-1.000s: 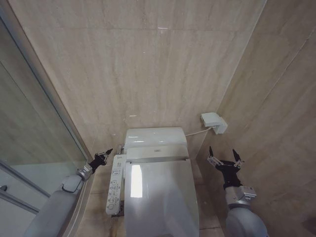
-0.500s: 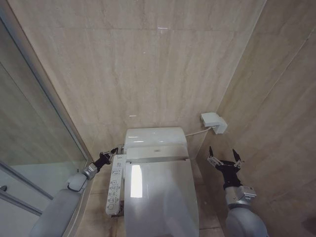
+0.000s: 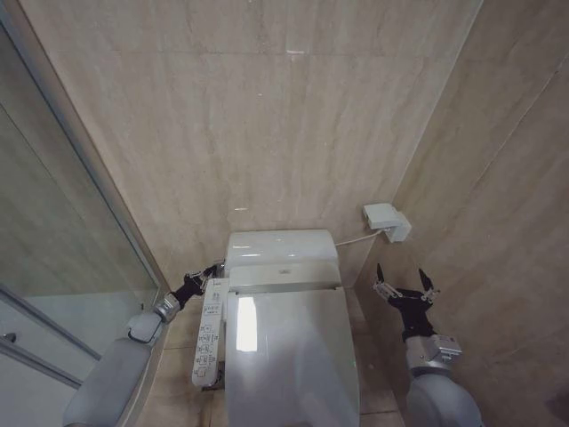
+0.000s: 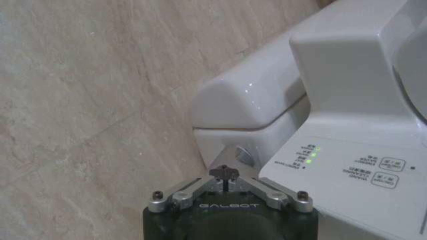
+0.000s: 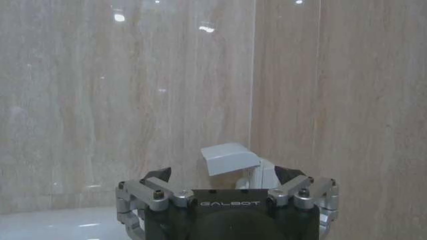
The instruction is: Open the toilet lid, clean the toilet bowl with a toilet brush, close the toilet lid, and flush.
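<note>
**A:** Where does the toilet stand?

**B:** Against the beige tiled wall, low in the head view. The toilet lid (image 3: 289,356) is down flat, glossy, with a bright glare near its rear. The long button panel (image 3: 210,331) runs along the robot's left side of the toilet bowl (image 4: 230,145), three small green lights lit at its end.

**A:** And the left gripper?

**B:** The left gripper (image 3: 209,274) sits at the rear left corner of the toilet, right beside the far end of the panel. In the left wrist view its fingers (image 4: 225,173) are pressed together with nothing between them, the tips just short of a round silver button (image 4: 245,156) on the side of the tank; contact cannot be confirmed.

**A:** The right one?

**B:** The right gripper (image 3: 404,286) hangs to the right of the toilet, apart from it, prongs spread wide and empty, below a white wall box (image 3: 387,221) with a cable leading toward the tank (image 3: 280,245)
</note>
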{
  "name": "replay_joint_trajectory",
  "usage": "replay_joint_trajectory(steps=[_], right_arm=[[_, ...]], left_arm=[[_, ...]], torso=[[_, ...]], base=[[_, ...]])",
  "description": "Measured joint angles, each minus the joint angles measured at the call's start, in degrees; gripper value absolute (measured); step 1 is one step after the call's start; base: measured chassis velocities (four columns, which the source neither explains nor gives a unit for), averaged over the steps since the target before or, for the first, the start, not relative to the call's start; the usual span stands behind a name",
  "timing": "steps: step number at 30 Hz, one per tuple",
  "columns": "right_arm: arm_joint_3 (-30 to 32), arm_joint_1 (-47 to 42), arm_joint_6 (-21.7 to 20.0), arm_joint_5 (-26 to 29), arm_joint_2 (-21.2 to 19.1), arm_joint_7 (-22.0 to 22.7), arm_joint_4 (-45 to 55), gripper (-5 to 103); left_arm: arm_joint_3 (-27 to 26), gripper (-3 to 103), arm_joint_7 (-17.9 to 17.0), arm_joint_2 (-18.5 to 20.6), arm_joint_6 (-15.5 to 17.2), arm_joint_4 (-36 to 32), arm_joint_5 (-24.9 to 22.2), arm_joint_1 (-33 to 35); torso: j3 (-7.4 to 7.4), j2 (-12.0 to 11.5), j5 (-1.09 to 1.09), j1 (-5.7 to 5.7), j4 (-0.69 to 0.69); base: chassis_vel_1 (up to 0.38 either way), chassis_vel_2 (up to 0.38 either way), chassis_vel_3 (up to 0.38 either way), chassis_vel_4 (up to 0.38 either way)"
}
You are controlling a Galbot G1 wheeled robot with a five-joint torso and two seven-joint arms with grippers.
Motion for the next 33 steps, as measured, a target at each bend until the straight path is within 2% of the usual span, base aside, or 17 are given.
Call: replay_joint_trajectory(steps=[6,7,8,9,11,17,33], right_arm=[[0.00,0.01,0.00,0.00,0.00,0.00,0.00,100],[0.00,0.01,0.00,0.00,0.00,0.00,0.00,100],[0.00,0.00,0.00,0.00,0.00,0.00,0.00,100],[0.00,0.00,0.00,0.00,0.00,0.00,0.01,100],[0.00,0.00,0.00,0.00,0.00,0.00,0.00,100],[0.00,0.01,0.00,0.00,0.00,0.00,0.00,100],[0.00,0.01,0.00,0.00,0.00,0.00,0.00,100]], left_arm=[[-0.58,0,0.13,0.01,0.16,-1.15,0.12,2.16],[-0.65,0,0.26,-0.01,0.42,-1.22,0.36,2.74],[-1.00,0,0.28,0.01,0.50,-1.42,0.46,3.18],[-1.29,0,0.29,0.04,0.51,-1.58,0.51,3.48],[-1.47,0,0.29,0.08,0.51,-1.65,0.51,3.65],[-1.79,0,0.38,0.32,0.31,-1.51,0.51,3.67],[-1.73,0,0.29,-0.20,0.41,-0.28,0.37,2.20]], torso=[[0.02,-0.01,-0.03,0.01,0.04],[0.04,-0.02,-0.17,0.01,0.01],[0.05,-0.03,-0.18,0.02,-0.05],[0.04,-0.03,-0.06,0.02,-0.07],[0.04,-0.03,-0.04,0.01,-0.07],[0.03,-0.03,-0.09,0.01,-0.03],[0.02,-0.02,-0.05,0.00,0.00]], base=[[0.000,0.000,0.000,0.000],[0.000,0.000,0.000,0.000],[0.000,0.000,0.000,0.000],[0.000,0.000,0.000,0.000],[0.000,0.000,0.000,0.000],[0.000,0.000,0.000,0.000],[0.000,0.000,0.000,0.000]])
